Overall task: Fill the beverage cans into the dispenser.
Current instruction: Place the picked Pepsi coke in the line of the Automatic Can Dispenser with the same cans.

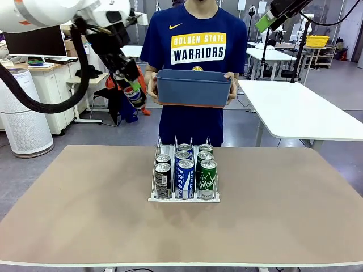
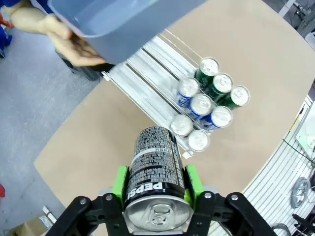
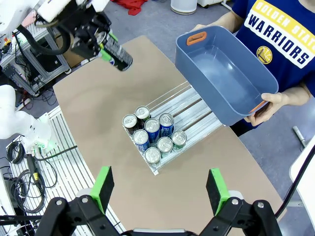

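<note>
Tan and matte, the table (image 1: 85, 226) lies bare from the dispenser out to every edge, leaving broad open room on both sides and along the near edge. White with thin wire dividers, the dispenser (image 1: 184, 198) sits at the middle, nearer the far edge, its three lanes holding eight beverage cans (image 1: 185, 177) bunched against the low front lip; the rear of the lanes is free. High above the table's far left corner, the left gripper (image 2: 157, 189) clamps its green pads (image 2: 119, 182) on a black Pepsi can (image 2: 155, 167), silver top toward the wrist. Beyond the far edge, a person holds a smooth blue-grey plastic bin (image 1: 193, 86), tilted and hollow. The right gripper (image 3: 160, 189) hangs overhead with its jaws spread wide, gripping nothing.
</note>
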You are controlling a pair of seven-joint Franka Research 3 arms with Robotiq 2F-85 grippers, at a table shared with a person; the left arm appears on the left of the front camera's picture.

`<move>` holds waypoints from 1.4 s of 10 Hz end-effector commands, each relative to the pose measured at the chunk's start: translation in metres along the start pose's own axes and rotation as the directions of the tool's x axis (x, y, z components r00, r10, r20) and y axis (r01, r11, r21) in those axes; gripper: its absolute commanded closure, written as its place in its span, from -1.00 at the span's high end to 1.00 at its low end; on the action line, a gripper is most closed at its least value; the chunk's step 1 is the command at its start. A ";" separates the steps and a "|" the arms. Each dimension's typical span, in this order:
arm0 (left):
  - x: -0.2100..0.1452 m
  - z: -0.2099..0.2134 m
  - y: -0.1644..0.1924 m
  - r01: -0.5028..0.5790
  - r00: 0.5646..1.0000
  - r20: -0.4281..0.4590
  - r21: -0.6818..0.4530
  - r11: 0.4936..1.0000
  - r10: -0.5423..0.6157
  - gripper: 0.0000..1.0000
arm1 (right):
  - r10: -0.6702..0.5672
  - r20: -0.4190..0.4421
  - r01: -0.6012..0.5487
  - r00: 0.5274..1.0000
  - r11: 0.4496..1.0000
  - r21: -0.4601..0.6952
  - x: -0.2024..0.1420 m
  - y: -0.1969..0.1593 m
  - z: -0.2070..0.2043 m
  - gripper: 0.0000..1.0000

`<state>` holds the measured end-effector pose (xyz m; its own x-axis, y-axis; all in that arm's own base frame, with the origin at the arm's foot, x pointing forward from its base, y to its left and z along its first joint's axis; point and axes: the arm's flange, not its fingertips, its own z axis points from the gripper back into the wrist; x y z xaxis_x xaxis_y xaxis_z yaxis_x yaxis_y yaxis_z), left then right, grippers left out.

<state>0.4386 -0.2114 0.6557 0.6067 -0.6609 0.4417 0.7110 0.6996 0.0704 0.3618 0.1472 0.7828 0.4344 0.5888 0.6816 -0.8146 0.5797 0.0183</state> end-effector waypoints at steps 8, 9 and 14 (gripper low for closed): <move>-0.007 -0.039 -0.064 -0.063 0.983 -0.181 -0.140 0.988 0.037 0.15 | 0.002 -0.006 -0.002 1.000 1.000 0.008 -0.001 0.001 0.000 1.00; -0.007 -0.039 -0.064 -0.063 0.983 -0.181 -0.140 0.988 0.037 0.15 | 0.002 -0.006 -0.002 1.000 1.000 0.008 -0.001 0.001 0.000 1.00; -0.020 -0.054 -0.101 -0.160 0.971 -0.194 -0.090 0.983 0.140 0.15 | 0.002 -0.006 -0.002 1.000 1.000 0.008 -0.001 0.001 0.000 1.00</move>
<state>0.3926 -0.2741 0.5980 0.7379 -0.6278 0.2478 0.6652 0.7386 -0.1096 0.3618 0.1472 0.7828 0.4344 0.5888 0.6816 -0.8146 0.5797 0.0183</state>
